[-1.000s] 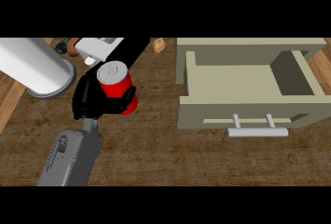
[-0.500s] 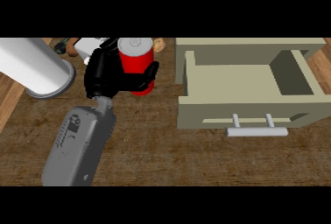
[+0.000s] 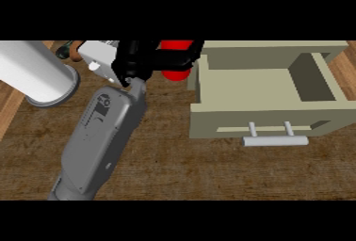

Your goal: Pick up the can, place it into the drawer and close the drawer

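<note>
A red can [image 3: 176,46] is held high at the top of the head view, and my left hand [image 3: 142,60] is shut on it, black fingers wrapped round its middle. The grey forearm [image 3: 101,141] runs in from the lower left. The can hangs just left of the beige drawer [image 3: 208,120], near its left wall and outside the cavity. The drawer is pulled open, its inside [image 3: 246,89] is bare, and its grey bar handle [image 3: 274,140] faces me. My right hand does not show.
A large white cylinder [image 3: 35,70] lies at the upper left. A white boxy object [image 3: 97,56] sits right behind my hand, with a small brown thing [image 3: 66,49] beside it. Brown wooden counter [image 3: 208,174] spreads in front of the drawer.
My left hand has carried the red can up and to the right, from the counter's left part to the drawer's left wall. The drawer has stayed open.
</note>
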`<action>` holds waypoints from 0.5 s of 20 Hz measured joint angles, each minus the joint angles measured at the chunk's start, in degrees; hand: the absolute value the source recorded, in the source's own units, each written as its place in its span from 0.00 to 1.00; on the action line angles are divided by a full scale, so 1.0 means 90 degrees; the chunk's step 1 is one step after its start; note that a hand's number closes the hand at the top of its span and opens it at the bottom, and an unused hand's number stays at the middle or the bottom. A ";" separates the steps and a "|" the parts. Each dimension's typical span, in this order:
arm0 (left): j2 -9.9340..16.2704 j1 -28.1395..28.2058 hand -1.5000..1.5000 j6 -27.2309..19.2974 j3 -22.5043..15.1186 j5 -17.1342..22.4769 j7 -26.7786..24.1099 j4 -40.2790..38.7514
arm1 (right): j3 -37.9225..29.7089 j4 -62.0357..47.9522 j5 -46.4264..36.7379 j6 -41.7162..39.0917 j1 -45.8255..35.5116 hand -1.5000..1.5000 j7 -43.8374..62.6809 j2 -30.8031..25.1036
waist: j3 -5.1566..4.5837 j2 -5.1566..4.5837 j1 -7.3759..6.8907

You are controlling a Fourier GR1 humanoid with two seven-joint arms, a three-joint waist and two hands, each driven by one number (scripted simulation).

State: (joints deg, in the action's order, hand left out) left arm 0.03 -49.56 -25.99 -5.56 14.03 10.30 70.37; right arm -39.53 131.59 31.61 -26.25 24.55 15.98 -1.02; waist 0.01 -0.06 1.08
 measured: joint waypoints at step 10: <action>-0.0003 -0.1536 1.00 -0.0589 -0.0222 0.0578 -0.0349 -0.1547 | 0.0048 -0.0231 -0.0180 -0.0125 -0.0087 0.00 -0.0238 0.0075 | 0.0001 -0.0013 0.0059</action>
State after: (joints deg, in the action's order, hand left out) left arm 0.01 -63.38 -31.29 -7.55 19.23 7.17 56.45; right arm -39.09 129.50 29.99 -27.38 23.76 13.84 -0.34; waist 0.03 -0.18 1.61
